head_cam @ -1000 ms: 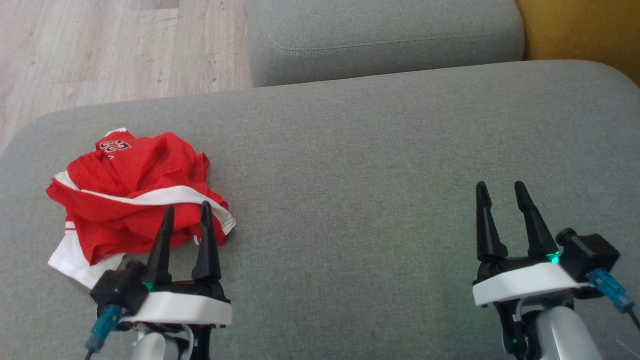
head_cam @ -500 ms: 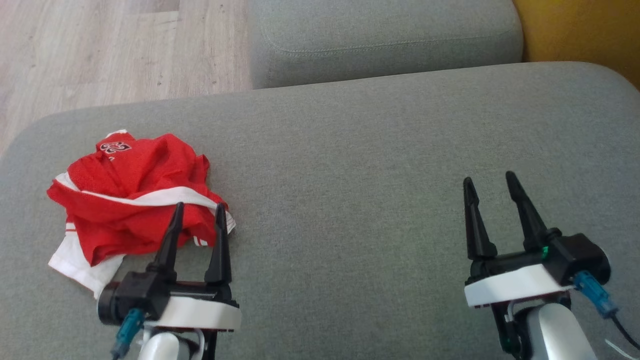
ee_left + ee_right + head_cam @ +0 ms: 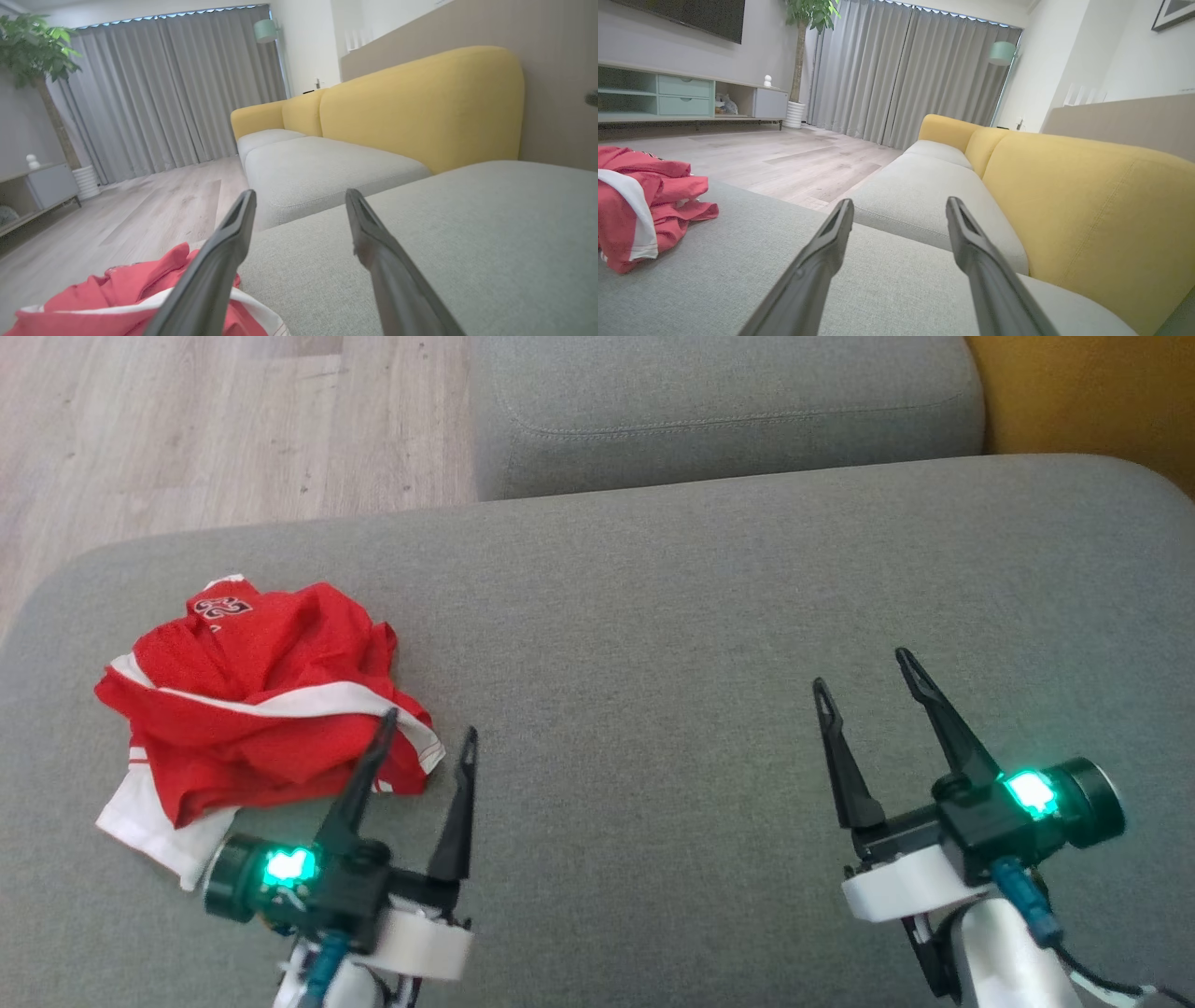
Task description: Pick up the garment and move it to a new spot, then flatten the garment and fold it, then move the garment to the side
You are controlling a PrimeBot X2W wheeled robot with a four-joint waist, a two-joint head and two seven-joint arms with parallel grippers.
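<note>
The left gripper hangs low over the grey seat cushion, its two dark fingers spread wide with nothing between them and a green light glowing on its body. One finger crosses the near right edge of the garment, a crumpled red jersey with white trim, though contact with the cloth cannot be made out. The other finger stands over bare fabric just beside it. The right gripper, well apart towards the cushion's right side, is likewise fully spread and holds nothing, its fingers angled over bare upholstery. The jersey lies bunched near the cushion's left end, with a number printed on its far side. Beyond the seat sits a second grey cushion, with pale wooden floor to its left and a yellow backrest to its right. In the wrist views, grey curtains and a potted plant stand at the room's far end.
</note>
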